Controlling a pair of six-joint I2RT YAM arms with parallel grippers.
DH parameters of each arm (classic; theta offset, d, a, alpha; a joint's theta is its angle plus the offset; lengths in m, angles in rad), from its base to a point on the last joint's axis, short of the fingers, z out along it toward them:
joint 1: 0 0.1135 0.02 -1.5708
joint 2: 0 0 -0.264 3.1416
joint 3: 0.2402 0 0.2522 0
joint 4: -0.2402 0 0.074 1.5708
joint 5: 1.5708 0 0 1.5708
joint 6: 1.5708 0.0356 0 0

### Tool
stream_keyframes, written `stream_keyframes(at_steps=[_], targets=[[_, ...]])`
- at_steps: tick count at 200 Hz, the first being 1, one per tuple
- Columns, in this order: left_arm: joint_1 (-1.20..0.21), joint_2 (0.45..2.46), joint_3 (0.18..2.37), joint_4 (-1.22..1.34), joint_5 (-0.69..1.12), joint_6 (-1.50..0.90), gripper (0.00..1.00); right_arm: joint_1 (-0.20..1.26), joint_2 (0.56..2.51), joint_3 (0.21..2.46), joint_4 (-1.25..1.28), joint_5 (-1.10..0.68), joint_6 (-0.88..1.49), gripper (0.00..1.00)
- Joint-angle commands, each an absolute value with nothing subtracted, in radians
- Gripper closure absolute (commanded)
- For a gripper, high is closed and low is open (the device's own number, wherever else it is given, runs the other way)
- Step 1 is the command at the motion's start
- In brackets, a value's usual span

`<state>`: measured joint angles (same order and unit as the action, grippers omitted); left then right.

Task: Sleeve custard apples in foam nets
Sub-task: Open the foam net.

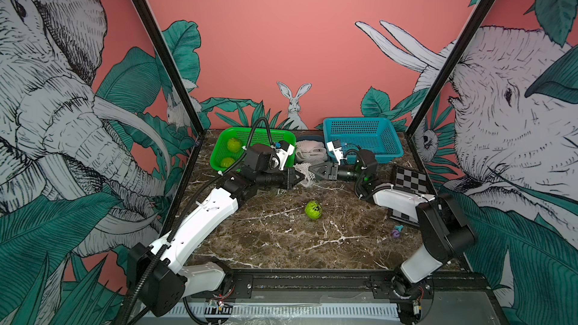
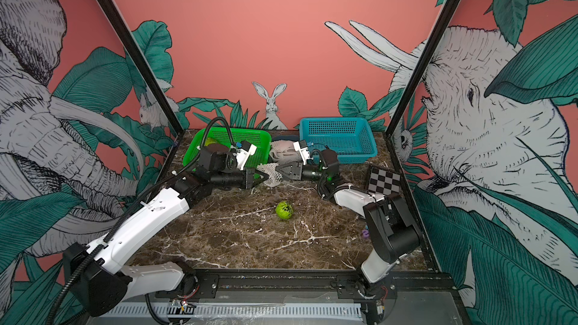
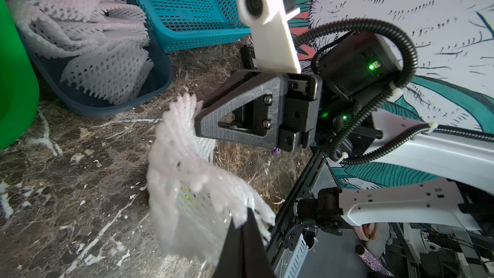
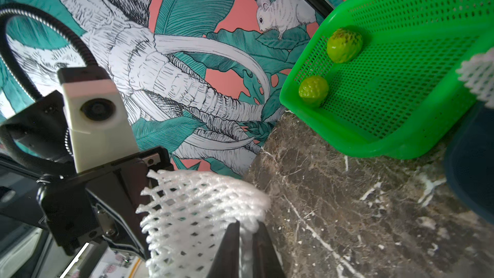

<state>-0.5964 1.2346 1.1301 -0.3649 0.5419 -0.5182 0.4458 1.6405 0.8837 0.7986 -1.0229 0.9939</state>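
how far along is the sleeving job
Done: nothing yet; no fruit wears a net. In hand: the left gripper and right gripper pinch one foam net between them. Left: the custard apple on the table and two custard apples in the green basket, all bare.

Table (image 1: 281, 239) – brown marble-look slab w/ white veins, smooth, slight sheen. Net (image 4: 197, 209): white foam mesh, soft, knobbly strands, matt; nets (image 3: 93, 49) in tub (image 3: 157, 86) same. Tub smooth dark plastic. Green basket (image 4: 374, 145) & blue basket (image 3: 187, 9) – perforated plastic, glossy. Apples (image 4: 344, 45) (image 4: 313, 90): bumpy, scaly skin. Right gripper (image 3: 198, 123) fingers (image 3: 240, 94): black plastic, matt, fine ridged grain. Arm shells (image 1: 212, 211) white, smooth, semi-gloss.
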Motion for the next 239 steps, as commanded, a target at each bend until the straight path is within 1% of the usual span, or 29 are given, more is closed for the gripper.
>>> stream_keyframes(at_steps=[1, 7, 12, 15, 27, 38, 48, 62, 75, 83, 88, 96, 111, 133, 161, 189, 239], targets=[[-0.584, 1.205, 1.13, -0.355, 0.538, -0.494, 1.0, 0.448, 1.64, 0.887, 0.893, -1.043, 1.023, 1.0], [-0.582, 1.204, 1.131, -0.357, 0.534, -0.494, 1.0, 0.446, 1.639, 0.889, 0.891, -1.038, 1.022, 1.0], [-0.578, 1.2, 1.13, -0.359, 0.53, -0.495, 0.88, 0.446, 1.636, 0.893, 0.885, -1.034, 1.019, 1.0], [-0.575, 1.198, 1.131, -0.36, 0.527, -0.495, 0.83, 0.445, 1.635, 0.894, 0.881, -1.032, 1.018, 1.0], [-0.561, 1.188, 1.127, -0.361, 0.516, -0.495, 0.74, 0.443, 1.628, 0.901, 0.875, -1.027, 1.016, 1.0], [-0.538, 1.173, 1.127, -0.364, 0.505, -0.503, 0.61, 0.44, 1.626, 0.907, 0.892, -1.027, 1.027, 1.0], [-0.51, 1.15, 1.123, -0.361, 0.489, -0.508, 0.56, 0.436, 1.628, 0.917, 0.928, -1.036, 1.054, 1.0], [-0.473, 1.114, 1.118, -0.353, 0.456, -0.514, 0.44, 0.425, 1.645, 0.932, 1.028, -1.059, 1.126, 1.0], [-0.446, 1.086, 1.121, -0.343, 0.425, -0.518, 0.38, 0.416, 1.677, 0.949, 1.183, -1.085, 1.233, 1.0], [-0.43, 1.074, 1.122, -0.338, 0.409, -0.524, 0.37, 0.411, 1.702, 0.968, 1.289, -1.097, 1.317, 1.0], [-0.421, 1.068, 1.122, -0.332, 0.4, -0.53, 0.34, 0.41, 1.72, 0.985, 1.354, -1.105, 1.363, 1.0], [-0.406, 1.062, 1.119, -0.322, 0.387, -0.543, 0.33, 0.41, 1.745, 1.016, 1.412, -1.121, 1.437, 1.0], [-0.38, 1.06, 1.094, -0.285, 0.391, -0.592, 0.32, 0.414, 1.745, 1.053, 1.412, -1.132, 1.433, 1.0], [-0.357, 1.074, 1.027, -0.158, 0.443, -0.691, 0.31, 0.414, 1.722, 1.091, 1.413, -1.138, 1.43, 1.0], [-0.358, 1.124, 0.964, 0.045, 0.547, -0.813, 0.31, 0.421, 1.702, 1.134, 1.412, -1.138, 1.44, 1.0], [-0.384, 1.169, 0.951, 0.222, 0.634, -0.893, 0.3, 0.445, 1.695, 1.158, 1.413, -1.128, 1.43, 1.0], [-0.453, 1.207, 0.967, 0.387, 0.666, -0.934, 0.27, 0.485, 1.713, 1.171, 1.411, -1.088, 1.387, 1.0]])
